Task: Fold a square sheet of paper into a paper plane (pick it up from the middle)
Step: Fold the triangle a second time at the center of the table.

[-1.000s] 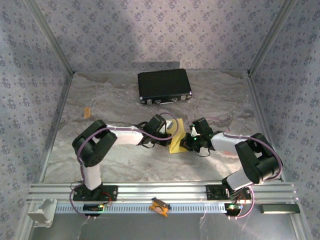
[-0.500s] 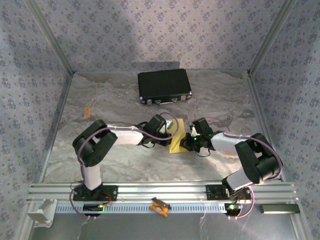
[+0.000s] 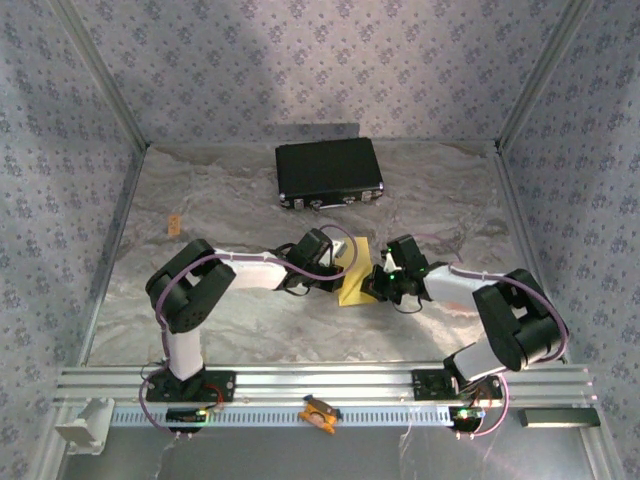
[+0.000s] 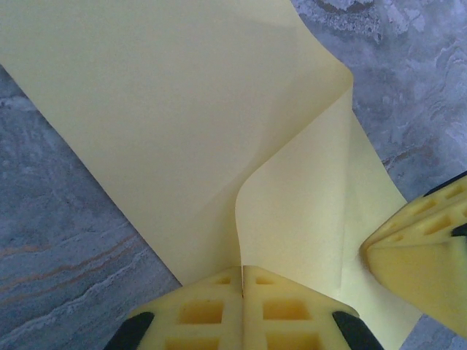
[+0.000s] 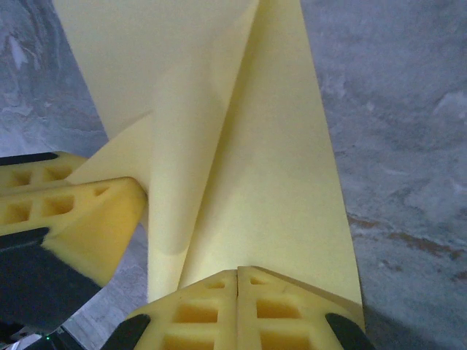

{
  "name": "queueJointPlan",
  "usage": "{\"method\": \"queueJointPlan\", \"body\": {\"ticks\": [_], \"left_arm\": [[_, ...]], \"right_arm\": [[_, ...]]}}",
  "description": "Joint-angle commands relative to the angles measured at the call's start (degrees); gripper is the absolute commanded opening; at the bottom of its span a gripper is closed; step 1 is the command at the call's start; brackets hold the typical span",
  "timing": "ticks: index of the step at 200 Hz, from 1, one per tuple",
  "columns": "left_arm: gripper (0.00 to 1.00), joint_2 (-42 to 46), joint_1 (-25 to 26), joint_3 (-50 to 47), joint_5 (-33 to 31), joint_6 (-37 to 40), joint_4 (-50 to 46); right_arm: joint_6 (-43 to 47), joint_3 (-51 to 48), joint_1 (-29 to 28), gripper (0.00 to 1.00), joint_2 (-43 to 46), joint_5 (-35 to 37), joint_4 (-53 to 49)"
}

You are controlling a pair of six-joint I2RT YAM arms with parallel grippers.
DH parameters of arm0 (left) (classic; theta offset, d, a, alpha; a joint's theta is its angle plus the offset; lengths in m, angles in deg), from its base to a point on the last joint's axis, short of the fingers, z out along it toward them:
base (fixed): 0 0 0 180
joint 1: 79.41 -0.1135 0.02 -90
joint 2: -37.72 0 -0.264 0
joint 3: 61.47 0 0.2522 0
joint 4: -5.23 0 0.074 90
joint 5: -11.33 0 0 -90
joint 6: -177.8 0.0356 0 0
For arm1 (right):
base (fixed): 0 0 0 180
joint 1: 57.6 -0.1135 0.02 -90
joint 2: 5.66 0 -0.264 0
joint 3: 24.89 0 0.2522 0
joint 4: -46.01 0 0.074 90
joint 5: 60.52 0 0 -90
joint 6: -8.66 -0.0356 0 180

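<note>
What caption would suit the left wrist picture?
Left gripper pinches curling yellow paper above a marbled table, right gripper alongside.

The marbled table (image 3: 220, 190) bore a case (image 3: 329, 173) at back, paper (image 3: 352, 288) in the middle, perhaps a clip (image 3: 174, 224) left.

Yellow sheet of paper (image 3: 352, 274): thin, plain, partly folded, lying between the two grippers. The left gripper (image 4: 242, 281) was pinched on an edge of it. From those fingertips a flap curled up along a soft, rounded bend, and the broad rest of the sheet spread flat ahead and to the left. The right gripper (image 5: 238, 281) was clamped on the other side. A straight crease ran ahead from its tips, with the layers overlapping into a narrow wedge.
</note>
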Motion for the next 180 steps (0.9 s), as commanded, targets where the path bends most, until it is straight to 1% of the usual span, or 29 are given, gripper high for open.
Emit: {"method": "queueJointPlan", "body": {"ticks": [1, 20, 35, 62, 107, 149, 180], "left_arm": [[0.04, -1.1, -0.3, -0.4, 0.6, 0.0, -0.2], [0.04, -1.1, -0.2, -0.4, 0.6, 0.0, -0.2], [0.04, -1.1, -0.2, -0.2, 0.6, -0.1, -0.2], [0.04, -1.2, -0.2, -0.2, 0.6, -0.1, -0.2], [0.04, -1.2, -0.2, -0.1, 0.6, -0.1, -0.5], [0.04, -1.3, -0.3, 0.3, 0.7, 0.1, -0.6], [0.04, -1.5, -0.2, 0.4, 1.1, 0.0, -0.4]], "right_arm": [[1.2, 0.2, 0.9, 0.05, 3.5, 0.8, -1.5], [1.0, 0.2, 1.4, 0.05, 4.8, 0.2, -0.4], [0.7, 0.3, 1.8, 0.04, 4.7, -1.7, 2.0], [0.1, 1.6, 1.6, 0.03, 1.9, -5.2, 6.0], [-1.6, 3.5, 0.9, 0.02, -2.5, -7.7, 9.9], [-1.3, 4.9, 0.5, 0.02, -5.1, -7.1, 9.6], [-1.2, 4.1, 0.9, 0.02, -8.0, -7.0, 10.5]]}}
